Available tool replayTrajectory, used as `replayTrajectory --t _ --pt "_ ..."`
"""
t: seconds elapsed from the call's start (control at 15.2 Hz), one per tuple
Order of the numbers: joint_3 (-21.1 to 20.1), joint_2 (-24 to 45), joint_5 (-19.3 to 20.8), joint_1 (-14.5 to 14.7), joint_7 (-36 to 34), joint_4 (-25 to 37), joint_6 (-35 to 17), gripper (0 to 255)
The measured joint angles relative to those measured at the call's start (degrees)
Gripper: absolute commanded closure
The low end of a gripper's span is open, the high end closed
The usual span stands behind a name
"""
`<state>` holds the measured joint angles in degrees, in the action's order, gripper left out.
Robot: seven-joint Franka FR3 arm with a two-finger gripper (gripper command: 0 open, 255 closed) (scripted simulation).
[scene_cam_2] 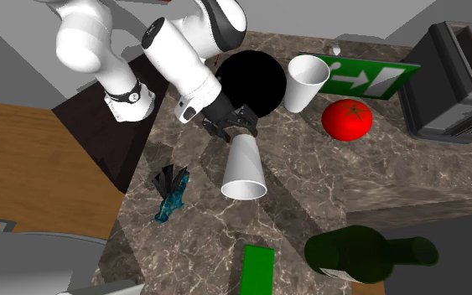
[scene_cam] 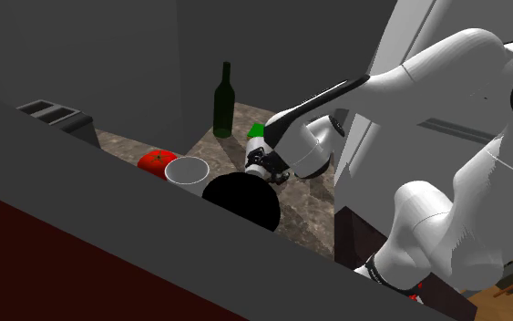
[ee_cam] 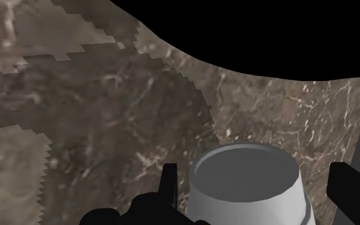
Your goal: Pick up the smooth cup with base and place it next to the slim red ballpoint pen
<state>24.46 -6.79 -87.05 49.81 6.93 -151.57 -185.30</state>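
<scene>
A plain white tapered cup (scene_cam_2: 245, 172) sits on the brown marble counter (scene_cam_2: 326, 193), its narrow end toward my gripper (scene_cam_2: 235, 128) and its wide end away. In the wrist view this cup (ee_cam: 249, 192) shows a shallow grey recess in the near end. My gripper (ee_cam: 254, 174) is open and straddles that end. The left finger (ee_cam: 169, 186) and the right finger (ee_cam: 354, 192) each stand a small gap off the cup's sides. Whether the cup stands upside down or is tipped I cannot tell. In the shoulder view the gripper (scene_cam: 263, 170) hangs low over the counter.
A flat black round thing (scene_cam_2: 251, 80) lies just behind the gripper. A second white cup (scene_cam_2: 307, 81), a red tomato (scene_cam_2: 347, 119), a green sign (scene_cam_2: 368, 81) and a toaster (scene_cam_2: 460, 75) stand beyond. A dark bottle (scene_cam_2: 355, 256), green box (scene_cam_2: 257, 270) and blue-black scrap (scene_cam_2: 171, 194) lie nearer.
</scene>
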Motion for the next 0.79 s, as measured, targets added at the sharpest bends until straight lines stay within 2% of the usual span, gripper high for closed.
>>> replayTrajectory --t 0.07,0.13,0.79 --pt "0.01 0.03 -0.16 0.02 0.15 0.04 0.00 0" --pt "0.02 0.04 -0.22 0.03 0.21 0.05 0.00 255" --pt "-0.01 0.00 -0.29 0.06 0.28 0.06 0.00 255"
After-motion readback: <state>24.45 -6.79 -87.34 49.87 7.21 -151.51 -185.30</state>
